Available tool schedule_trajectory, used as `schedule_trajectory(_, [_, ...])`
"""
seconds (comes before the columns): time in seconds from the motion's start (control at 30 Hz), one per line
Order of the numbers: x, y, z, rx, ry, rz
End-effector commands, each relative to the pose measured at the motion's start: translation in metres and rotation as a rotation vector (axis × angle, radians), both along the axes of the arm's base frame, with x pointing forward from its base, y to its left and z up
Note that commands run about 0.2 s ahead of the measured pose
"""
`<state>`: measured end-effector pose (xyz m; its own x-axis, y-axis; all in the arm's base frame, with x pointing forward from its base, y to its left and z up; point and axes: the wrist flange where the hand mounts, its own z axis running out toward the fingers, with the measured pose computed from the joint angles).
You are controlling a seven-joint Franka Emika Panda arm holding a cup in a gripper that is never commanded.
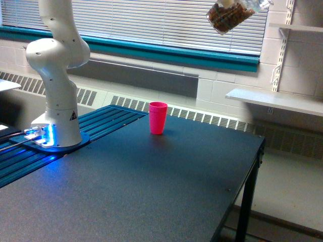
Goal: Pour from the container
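Observation:
The container [229,17], a small clear cup with brown granular bits inside, hangs tilted high in the air at the top right of the exterior view, well above table height. Only a pale sliver of my gripper [256,5] shows at the frame's top edge, closed on the container's upper end. The opaque pink cup [157,117] stands upright on the dark table [151,186], far below the container and towards the exterior view's left of it. No bits are falling.
The arm's white base [56,126] stands on the table's left side, lit blue at its foot, beside blue slatted rails [106,121]. A white shelf [277,100] juts from the wall on the right. The table's right edge [252,166] drops to the floor.

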<state>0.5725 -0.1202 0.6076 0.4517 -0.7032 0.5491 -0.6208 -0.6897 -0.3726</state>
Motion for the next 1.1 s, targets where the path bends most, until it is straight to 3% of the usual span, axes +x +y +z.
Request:
schedule_trajectory(0.03, [0.004, 0.058, -0.068, 0.024, 0.136, 0.076])
schedule_trajectory(0.1, [0.001, 0.073, -0.081, 0.023, 0.159, 0.099])
schedule_trajectory(0.4, [-0.003, 0.159, -0.082, -0.012, 0.17, 0.241])
schedule_trajectory(0.77, [-0.021, 0.176, -0.081, -0.055, 0.182, 0.259])
schedule_trajectory(1.1, [-0.061, 0.202, -0.088, -0.103, 0.215, 0.285])
